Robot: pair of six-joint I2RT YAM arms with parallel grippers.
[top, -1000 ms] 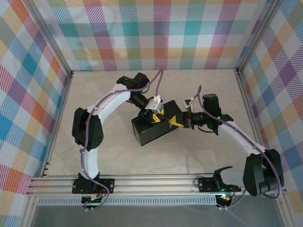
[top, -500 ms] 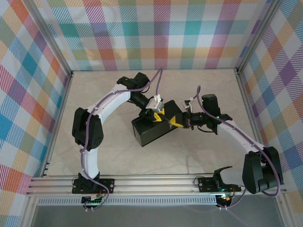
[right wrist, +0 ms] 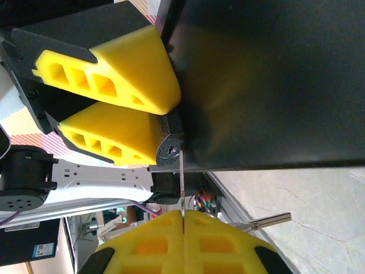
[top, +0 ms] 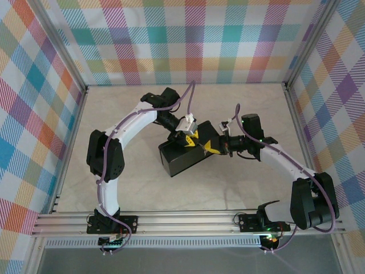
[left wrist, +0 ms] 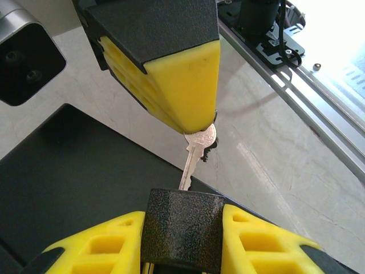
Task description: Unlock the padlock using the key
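In the left wrist view my left gripper (left wrist: pixel 182 221) is shut on the padlock (left wrist: pixel 182 234), a small dark speckled block wedged between the yellow fingers. The silvery key (left wrist: pixel 195 154) points down at it from my right gripper (left wrist: pixel 197 123), which is shut on the key's head. In the right wrist view the key (right wrist: pixel 181 185) shows edge-on, rising from my right gripper (right wrist: pixel 183 216), its tip at the keyhole in the padlock's end face (right wrist: pixel 169 149). How deep the tip sits cannot be told. From above, both grippers (top: pixel 187 138) (top: pixel 210 146) meet over the dark box (top: pixel 182 160).
The dark box (right wrist: pixel 274 85) lies mid-table under both grippers. A second key (right wrist: pixel 268 220) sticks out sideways beside the right fingers. An aluminium rail (top: pixel 188 221) runs along the near edge, and plaid walls (top: pixel 34 114) close in the table on three sides.
My right gripper has hardly moved with the key. The left fingers have tightened slightly on the padlock. The box has not moved.
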